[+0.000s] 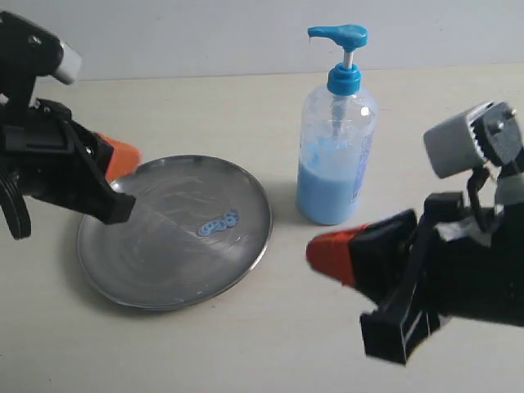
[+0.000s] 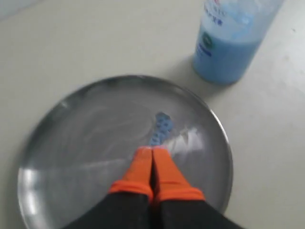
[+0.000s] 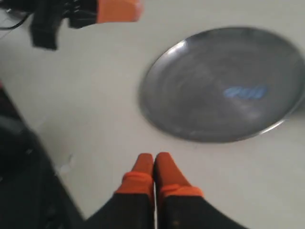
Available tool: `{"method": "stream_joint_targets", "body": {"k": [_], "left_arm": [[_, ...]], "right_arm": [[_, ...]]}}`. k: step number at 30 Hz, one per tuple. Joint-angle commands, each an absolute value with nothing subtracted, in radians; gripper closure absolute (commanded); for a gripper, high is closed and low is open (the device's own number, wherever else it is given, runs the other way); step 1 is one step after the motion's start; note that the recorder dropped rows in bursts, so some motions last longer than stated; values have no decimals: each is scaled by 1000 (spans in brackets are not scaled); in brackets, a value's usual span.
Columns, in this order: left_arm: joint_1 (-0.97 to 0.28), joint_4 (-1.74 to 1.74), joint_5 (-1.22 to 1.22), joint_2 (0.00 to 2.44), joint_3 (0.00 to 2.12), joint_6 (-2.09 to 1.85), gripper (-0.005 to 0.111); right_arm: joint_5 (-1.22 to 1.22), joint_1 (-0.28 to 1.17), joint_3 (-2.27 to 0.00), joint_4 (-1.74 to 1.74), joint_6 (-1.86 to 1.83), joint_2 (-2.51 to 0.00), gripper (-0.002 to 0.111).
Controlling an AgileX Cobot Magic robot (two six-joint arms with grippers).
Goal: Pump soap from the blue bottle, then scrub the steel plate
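Observation:
The steel plate [image 1: 164, 246] lies on the table at the left, with a small smear of blue soap [image 1: 219, 223] right of its middle. The blue bottle [image 1: 336, 155] stands upright just right of the plate, about a third full of pale blue liquid. My left gripper [image 1: 123, 155] hovers over the plate's left rim, orange fingers pressed together and empty; in the left wrist view the left gripper [image 2: 152, 150] sits just short of the soap [image 2: 161, 129] on the plate [image 2: 86, 133]. My right gripper [image 1: 323, 250] is shut and empty, in front of the bottle and right of the plate [image 3: 209, 81].
The beige table [image 1: 270, 344] runs to a pale back wall. In the right wrist view, the other arm's orange tip [image 3: 116, 9] shows left of the plate, and dark equipment [image 3: 19, 167] fills one side.

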State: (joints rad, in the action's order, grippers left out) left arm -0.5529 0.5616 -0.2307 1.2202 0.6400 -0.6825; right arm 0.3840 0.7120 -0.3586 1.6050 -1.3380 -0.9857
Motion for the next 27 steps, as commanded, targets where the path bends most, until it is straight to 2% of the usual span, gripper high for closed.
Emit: {"method": "stream_joint_targets", "body": {"k": [1, 5, 9, 18, 27], "left_arm": [[-557, 616, -369, 1259, 639, -669, 107], [-557, 670, -457, 1305, 639, -618, 107], [-557, 670, -501, 1374, 639, -509, 107], [-557, 697, -447, 1555, 671, -467, 107], [-557, 677, -453, 1726, 857, -467, 107]], "right_arm": [[589, 710, -409, 1006, -818, -1056, 108], [679, 710, -525, 391, -304, -1102, 108], [749, 710, -617, 0, -66, -1092, 108], [660, 710, -584, -378, 361, -1002, 108], [588, 710, -564, -386, 377, -865, 108]]}}
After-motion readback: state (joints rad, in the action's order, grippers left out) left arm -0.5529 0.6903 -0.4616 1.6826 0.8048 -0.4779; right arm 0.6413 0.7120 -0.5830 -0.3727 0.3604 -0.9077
